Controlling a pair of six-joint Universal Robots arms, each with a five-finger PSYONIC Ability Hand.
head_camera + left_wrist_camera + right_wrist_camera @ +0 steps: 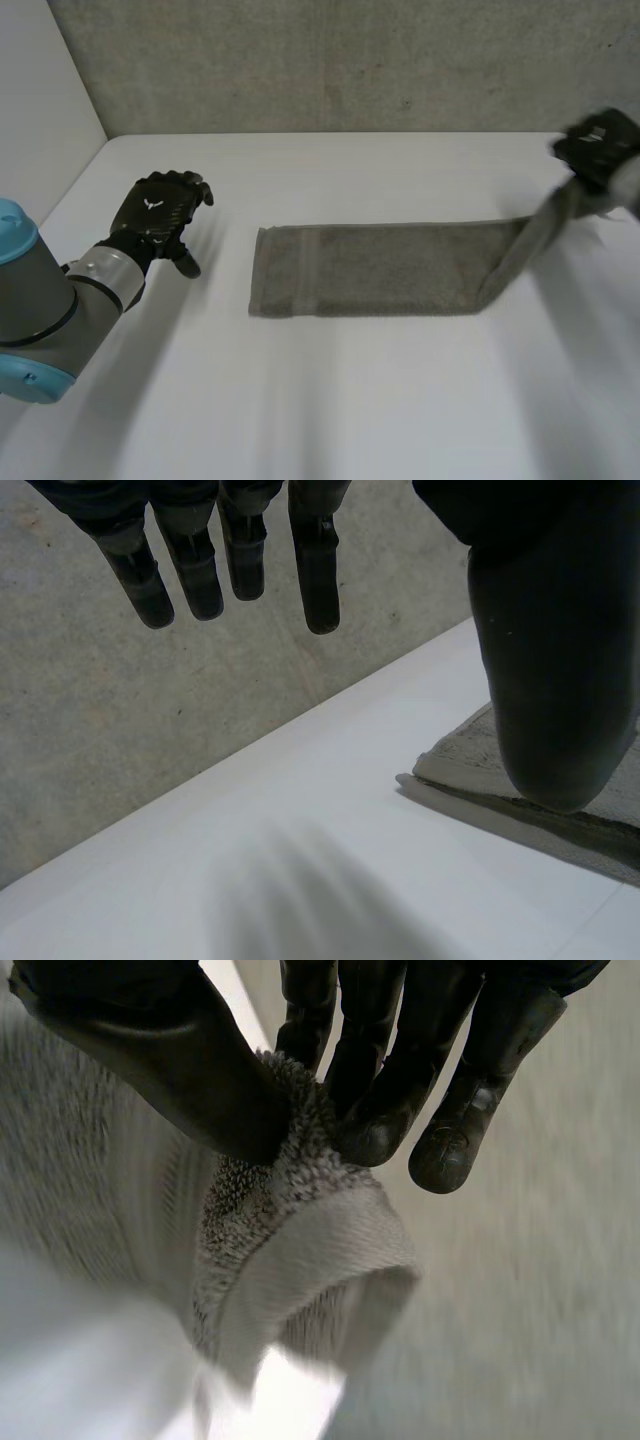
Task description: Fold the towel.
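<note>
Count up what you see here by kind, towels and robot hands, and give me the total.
towel: 1
hands: 2 (left hand, open, apart from the towel; right hand, pinching the towel's lifted end)
Total: 3

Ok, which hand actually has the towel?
The right hand: it pinches one end of the towel between thumb and fingers, lifted off the table. The left hand is open, apart from the other end.
</note>
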